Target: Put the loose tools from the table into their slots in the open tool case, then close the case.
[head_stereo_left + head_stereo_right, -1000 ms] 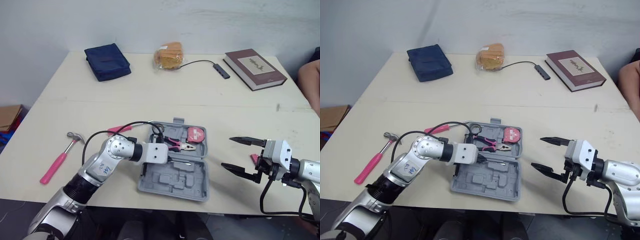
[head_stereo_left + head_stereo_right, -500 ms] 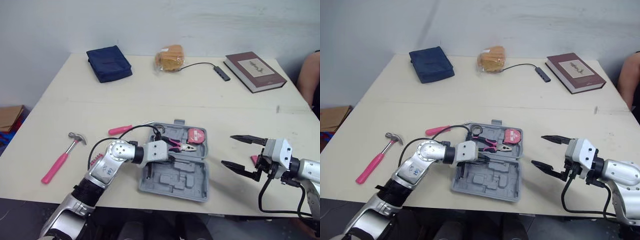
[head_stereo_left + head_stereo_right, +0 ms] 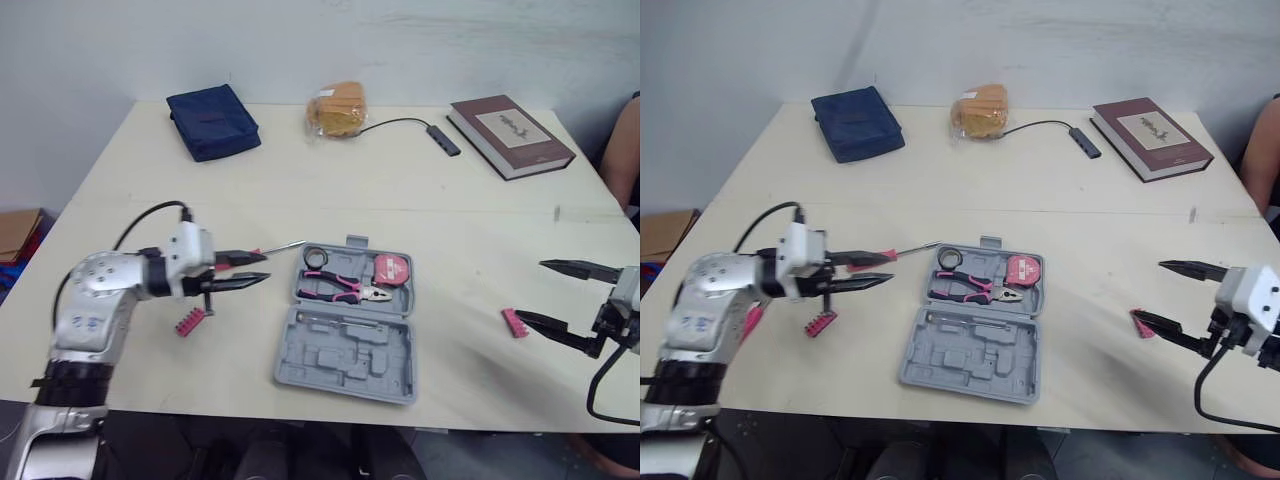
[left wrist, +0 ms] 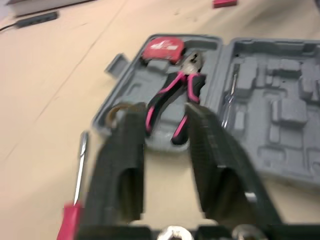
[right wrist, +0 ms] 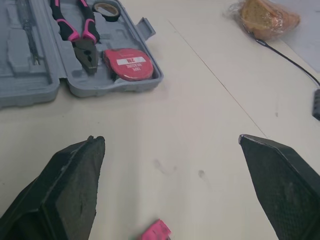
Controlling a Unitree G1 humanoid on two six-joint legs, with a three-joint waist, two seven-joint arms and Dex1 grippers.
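Left to right. The left pincer [image 3: 258,266] hovers low over the table [image 3: 400,190], its fingers a little apart and clamped on nothing, pointing toward the tool case [image 3: 340,355]. A small pink bit strip [image 3: 189,321] lies loose under that arm. The pink-handled screwdriver [image 3: 285,246] lies flat just beside the pincer, not between its fingers; a sideways approach would likely roll it away, and the narrow gap leaves little margin for a thin tool.

The case lies open at the table's front edge, with pliers [image 3: 345,288] and a tape measure [image 3: 392,268] seated in the far half and the near half's moulded slots mostly bare. It looks light, so pressing a tool in one-handed could slide it toward the edge. A tool left proud of its slot would block the lid.

A second pink bit strip [image 3: 514,323] lies just beside the lower finger of the right pincer [image 3: 527,290], which stands wide apart and empty. A low sweep could knock the strip off the table.
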